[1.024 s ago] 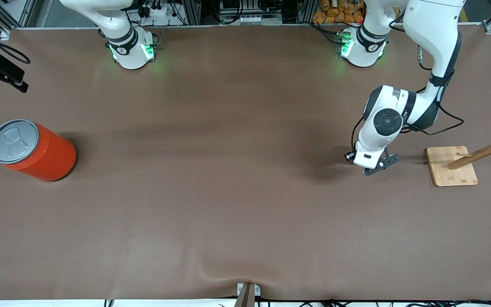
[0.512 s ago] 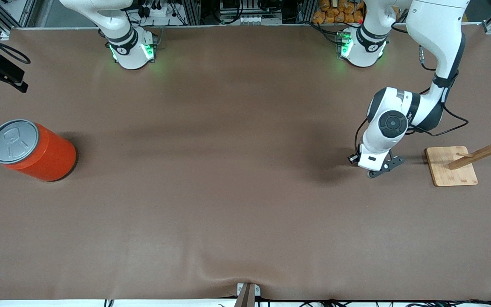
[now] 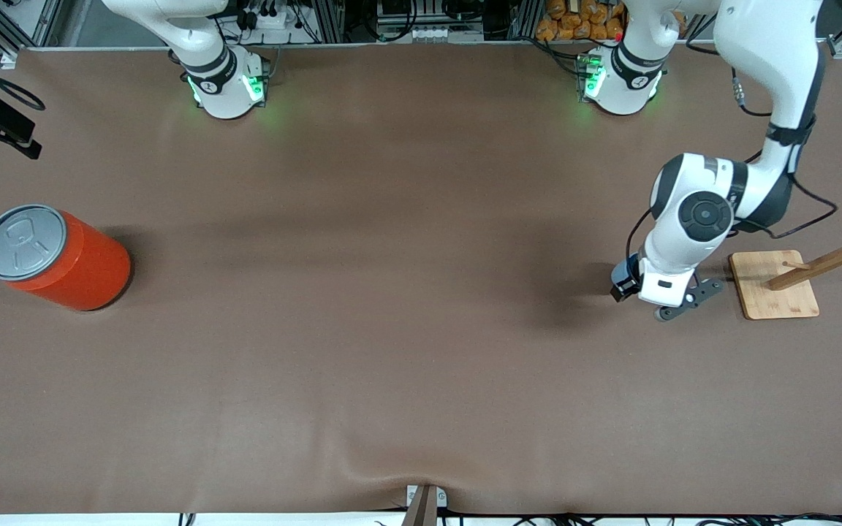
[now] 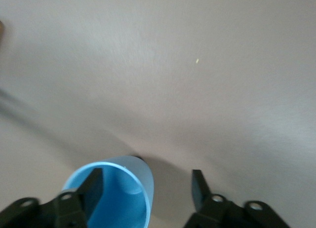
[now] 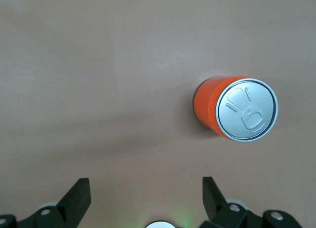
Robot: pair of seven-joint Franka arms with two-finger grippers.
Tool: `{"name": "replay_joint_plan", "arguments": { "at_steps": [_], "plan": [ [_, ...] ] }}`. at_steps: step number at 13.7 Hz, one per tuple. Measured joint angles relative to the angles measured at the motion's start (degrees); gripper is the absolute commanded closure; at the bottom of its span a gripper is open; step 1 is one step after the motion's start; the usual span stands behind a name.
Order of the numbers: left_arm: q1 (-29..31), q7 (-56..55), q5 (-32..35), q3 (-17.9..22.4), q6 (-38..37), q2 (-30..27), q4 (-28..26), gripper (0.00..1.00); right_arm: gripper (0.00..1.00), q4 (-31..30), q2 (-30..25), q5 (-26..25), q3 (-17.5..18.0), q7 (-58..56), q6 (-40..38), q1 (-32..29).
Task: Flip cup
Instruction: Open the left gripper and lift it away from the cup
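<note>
Hovering low over the worktop [image 3: 392,329] just beside the wooden rack [image 3: 775,283], the left pincer [image 4: 147,188] is spread wide, both fingers above and clear of the upright, mouth-up blue cup [image 4: 116,194]. The right pincer [image 5: 146,192], fingers wide apart and empty, waits high above the orange can [image 3: 55,257].
</note>
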Motion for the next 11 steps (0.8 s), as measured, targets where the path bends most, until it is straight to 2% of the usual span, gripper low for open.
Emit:
{"name": "replay_joint_plan", "arguments": {
  "at_steps": [3, 6, 9, 11],
  "plan": [
    [-0.2, 7.5, 0.0, -0.7, -15.3, -6.0, 10.6, 0.0, 0.0, 0.0, 0.0, 0.0, 0.0, 0.0, 0.0, 0.0],
    [-0.1, 19.6, -1.7, -0.9, -26.1, -8.9, 21.1, 0.0, 0.0, 0.0, 0.0, 0.0, 0.0, 0.0, -0.3, 0.0],
    [0.1, 25.3, -4.7, -0.8, -33.4, -9.5, 28.1, 0.0, 0.0, 0.0, 0.0, 0.0, 0.0, 0.0, -0.6, 0.0],
    [0.1, 29.7, -4.7, -0.8, -35.7, -10.3, 30.2, 0.0, 0.0, 0.0, 0.0, 0.0, 0.0, 0.0, -0.8, 0.0]
  ]
}}
